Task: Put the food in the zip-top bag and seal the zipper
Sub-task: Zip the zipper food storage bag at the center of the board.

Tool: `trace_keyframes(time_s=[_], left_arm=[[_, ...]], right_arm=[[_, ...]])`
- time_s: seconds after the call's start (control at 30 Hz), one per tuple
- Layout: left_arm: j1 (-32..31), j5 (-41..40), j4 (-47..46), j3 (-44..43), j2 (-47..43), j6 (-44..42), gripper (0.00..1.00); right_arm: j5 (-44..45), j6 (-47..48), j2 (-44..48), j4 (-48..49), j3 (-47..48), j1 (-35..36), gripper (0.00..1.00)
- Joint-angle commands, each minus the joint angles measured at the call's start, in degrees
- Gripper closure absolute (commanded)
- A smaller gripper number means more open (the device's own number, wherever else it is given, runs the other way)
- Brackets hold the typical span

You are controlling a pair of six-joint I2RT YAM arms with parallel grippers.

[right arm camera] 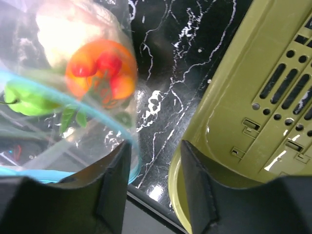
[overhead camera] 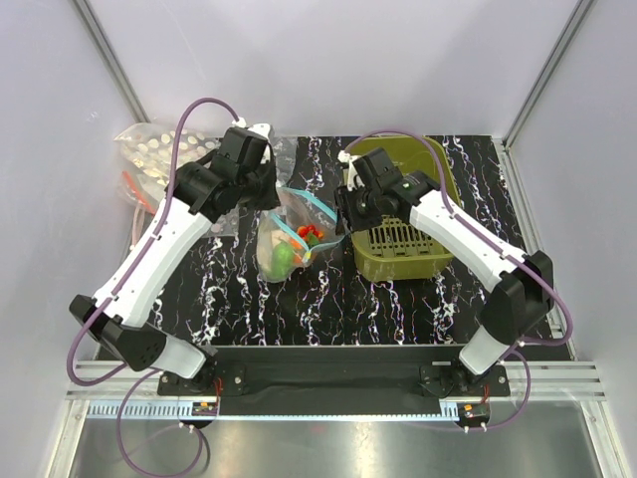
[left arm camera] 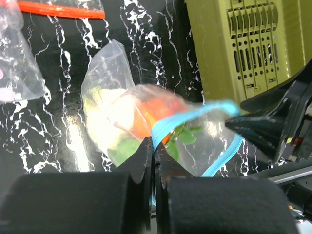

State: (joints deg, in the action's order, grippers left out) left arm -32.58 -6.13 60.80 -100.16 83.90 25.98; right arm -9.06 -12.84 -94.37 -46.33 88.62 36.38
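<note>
The zip-top bag (overhead camera: 289, 239) lies mid-table with the food inside: a round orange piece (left arm camera: 157, 110), a pale cream piece (left arm camera: 111, 116) and green pieces (left arm camera: 126, 148). My left gripper (overhead camera: 280, 204) is shut on the teal-blue zipper (left arm camera: 192, 117) at the bag's mouth, and its closed jaws (left arm camera: 155, 146) pinch the strip. My right gripper (overhead camera: 343, 229) is open and empty just right of the bag. In the right wrist view it (right arm camera: 153, 168) has the bag's edge against its left finger (right arm camera: 114, 180). The orange piece (right arm camera: 100, 73) and a green piece (right arm camera: 24, 97) show through the plastic.
An olive-green slotted basket (overhead camera: 403, 224) stands right of the bag, close beside my right gripper (right arm camera: 253, 122). A clear bag of white round pieces (overhead camera: 159, 154) and a clear bag with a red-orange strip (left arm camera: 58, 9) lie at the back left.
</note>
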Motion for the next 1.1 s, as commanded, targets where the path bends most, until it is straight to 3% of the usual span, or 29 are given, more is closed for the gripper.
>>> trace_keyframes(time_s=[0.0, 0.1, 0.13, 0.2, 0.47, 0.77, 0.8, 0.83, 0.9, 0.93, 1.07], left_arm=[[-0.12, -1.69, -3.31, 1.54, -4.0, 1.27, 1.0], [0.06, -3.62, -2.7, 1.81, -4.62, 0.92, 0.99], [0.23, -3.97, -2.35, 1.64, -4.62, 0.48, 0.99], [0.76, -3.72, -1.56, 1.37, -4.09, 0.22, 0.98], [0.94, 1.11, -3.22, 1.55, -0.94, -1.72, 0.9], [-0.82, 10.09, -9.12, -0.91, 6.54, 0.92, 0.88], [-0.82, 9.65, -8.68, -1.61, 6.54, 0.13, 0.83], [-0.82, 7.56, -8.15, -2.31, 6.19, -0.4, 0.64], [-0.91, 6.4, -6.57, -3.46, 5.23, -2.58, 0.44], [-0.91, 3.35, -6.13, -3.55, 3.66, -3.29, 0.25], [-0.91, 0.51, -4.11, 0.29, -1.18, -5.23, 0.07]], right_arm=[[-3.13, 0.36, -0.29, 1.06, 3.05, 0.45, 0.5], [-8.14, -1.31, -0.9, 2.82, 2.96, 0.53, 0.7], [-9.3, -1.66, -1.17, 3.08, 3.14, 0.53, 0.86], [-12.19, -3.24, -2.05, 3.96, 3.75, 0.62, 0.99], [-13.79, -5.26, -3.54, 1.42, 11.82, 2.02, 1.0], [-13.63, -8.52, -8.46, 0.01, 16.76, 3.7, 1.0], [-12.75, -8.6, -8.73, -0.51, 16.94, 3.7, 1.0], [-11.78, -8.95, -9.16, -1.39, 16.94, 3.7, 1.0], [-9.75, -9.39, -9.43, -1.57, 16.33, 3.61, 1.0], [-9.57, -10.27, -9.61, -1.23, 16.06, 3.26, 1.0], [-10.18, -13.43, -9.87, 0.53, 14.57, 1.15, 1.0]])
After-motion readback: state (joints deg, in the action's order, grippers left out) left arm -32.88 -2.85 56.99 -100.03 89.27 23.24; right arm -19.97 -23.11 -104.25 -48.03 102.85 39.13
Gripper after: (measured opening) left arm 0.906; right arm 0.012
